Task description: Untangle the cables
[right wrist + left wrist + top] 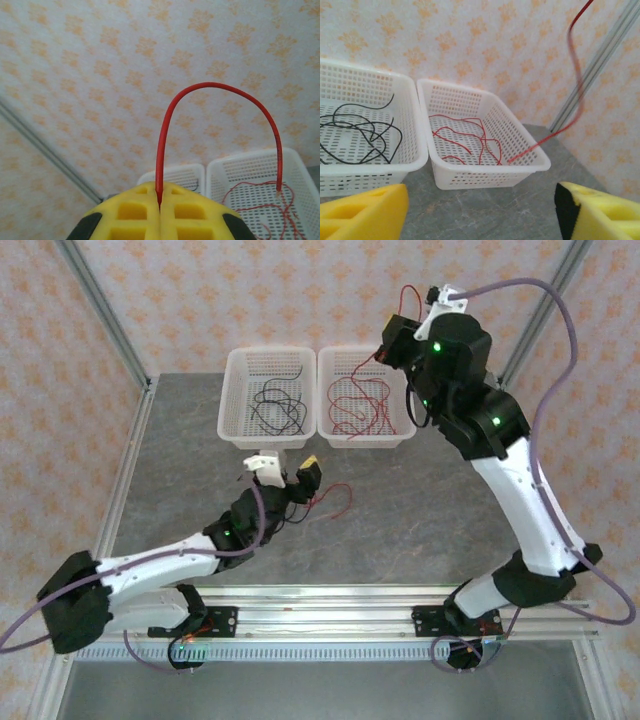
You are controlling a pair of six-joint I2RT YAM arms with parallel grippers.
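Fingers [135,220] of R gripper [160,202] are pinching one red cable [215,87] tight, high up, its tail dangling into the R basket [300,160] among other reds [358,402]. L gripper [480,210] is hanging spread wide, empty. Risk: tail snagging that pile on any lift, dragging reds out; or slipping the pinch w/ a jerk.

Standing here I can't make out a single word, number, label or brand mark anywhere, not on the two white baskets [262,443], the grey table [400,530], the white arm casings [520,495] or the wallpaper [300,290], whose orange pattern is only ornament.
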